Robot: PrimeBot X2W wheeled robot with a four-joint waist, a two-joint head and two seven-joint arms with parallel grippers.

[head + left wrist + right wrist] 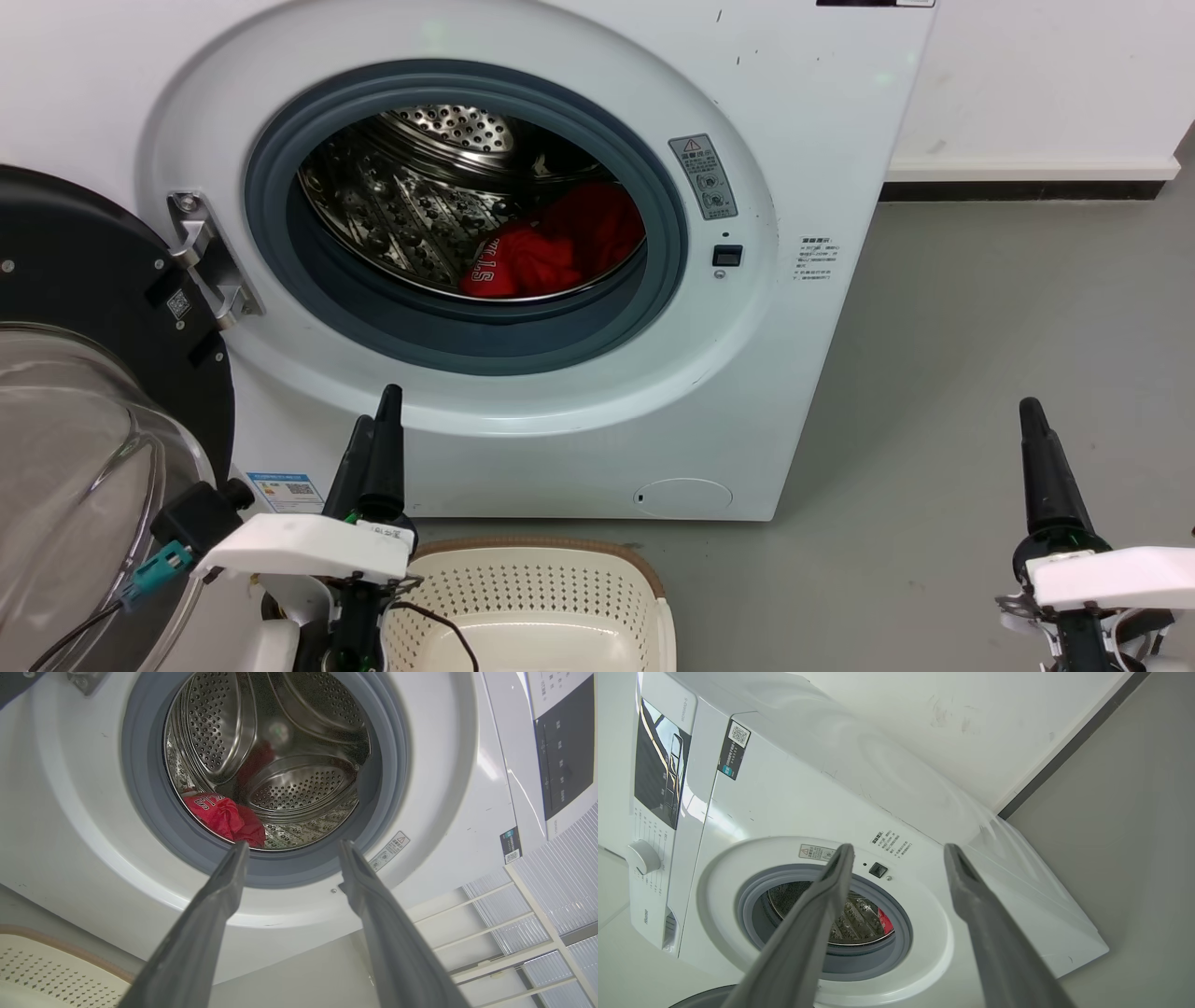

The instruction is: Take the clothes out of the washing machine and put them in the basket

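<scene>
Grey floor (980,373), right; white wall (1027,84), upper right; washing machine (794,140), centre, clothes (551,247) inside; basket (541,597), bottom centre; left gripper (292,847), right gripper (899,847): both spread, empty

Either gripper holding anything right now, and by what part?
Nothing held: left gripper and right gripper are both open; the clothes lie in the washing machine.

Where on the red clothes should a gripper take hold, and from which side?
Grip the bunched, lettered front fold of the clothes. Come in from the front, over the gasket: the pile lies low in the washing machine, and that raised ridge probably suits the left gripper, jaws open.
</scene>
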